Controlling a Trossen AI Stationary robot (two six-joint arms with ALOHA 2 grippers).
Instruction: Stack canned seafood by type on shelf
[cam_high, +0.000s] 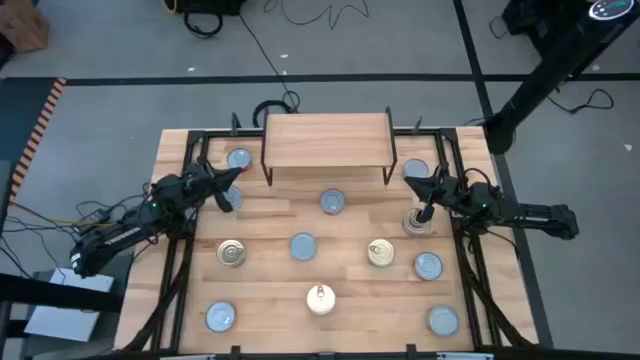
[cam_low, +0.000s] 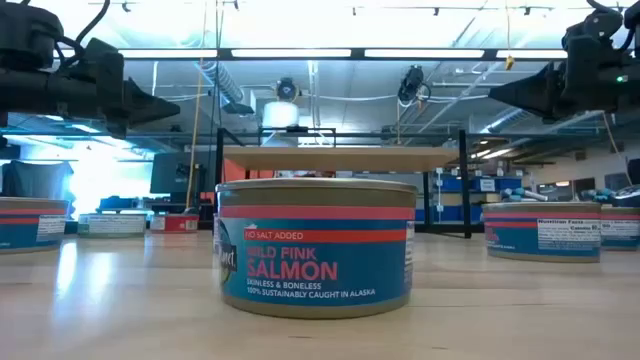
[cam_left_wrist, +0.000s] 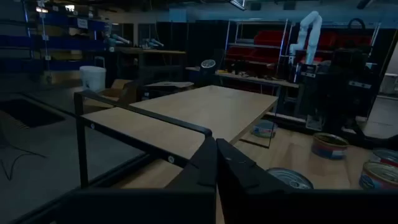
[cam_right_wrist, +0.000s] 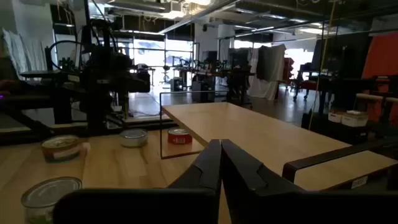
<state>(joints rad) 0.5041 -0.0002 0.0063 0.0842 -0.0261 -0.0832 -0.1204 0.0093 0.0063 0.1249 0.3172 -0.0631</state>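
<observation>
Both my grippers are clenched on nothing right now. My left gripper (cam_high: 226, 192) hangs off the left end of the small light-wood shelf on black metal legs (cam_high: 327, 141), my right gripper (cam_high: 428, 207) off its right end, over a gold-topped tin (cam_high: 417, 223). The short round seafood tins (cam_high: 303, 246) sit scattered across the slatted wooden tabletop (cam_high: 270, 285); the shelf's top is bare.

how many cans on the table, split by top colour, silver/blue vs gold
silver or bluish tops: 8
gold tops: 4
total cans: 12
none are on the shelf yet
</observation>
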